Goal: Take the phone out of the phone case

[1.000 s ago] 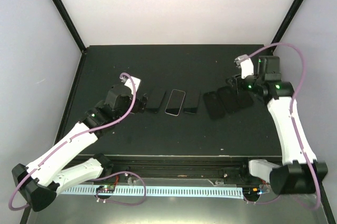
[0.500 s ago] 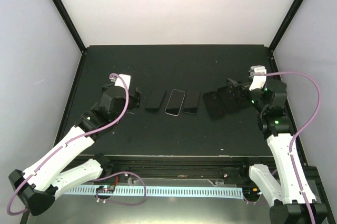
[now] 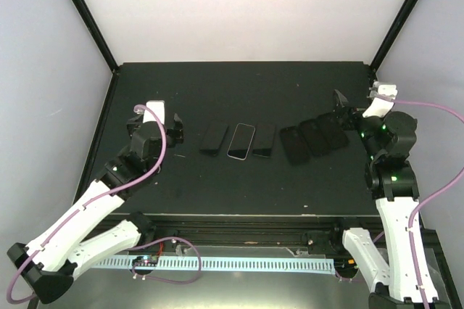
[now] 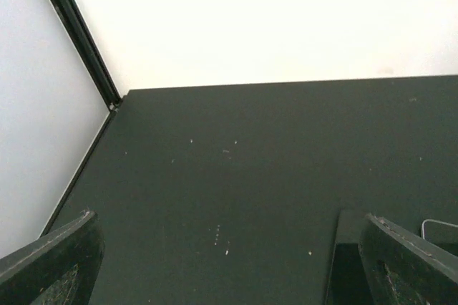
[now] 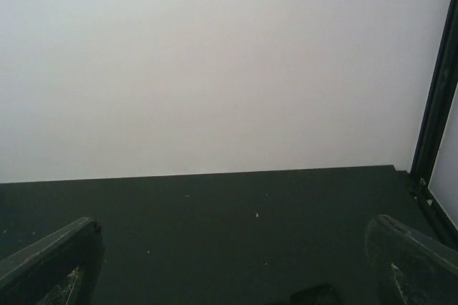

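Observation:
Three flat phones lie side by side mid-table: a black one [image 3: 213,138], a silver-rimmed one [image 3: 241,141] and a dark one [image 3: 264,140]. Right of them, three dark phone cases [image 3: 315,137] lie fanned and overlapping; I cannot tell whether any holds a phone. My left gripper [image 3: 177,131] hovers open just left of the black phone, whose edge [image 4: 349,265] shows beside the right finger [image 4: 411,265]. My right gripper [image 3: 339,108] is open, above and behind the rightmost case [image 3: 336,132]. The tip of a case [image 5: 315,296] shows at the bottom of the right wrist view. Both grippers are empty.
The black table [image 3: 239,88] is bounded by white walls at the back and sides, with black corner posts [image 3: 87,15] at the back left and right. A cable track [image 3: 239,262] runs along the near edge between the arm bases.
The right gripper has opened and drawn back to the right, away from the cases. The left arm has pulled leftward, away from the black phone, still open.

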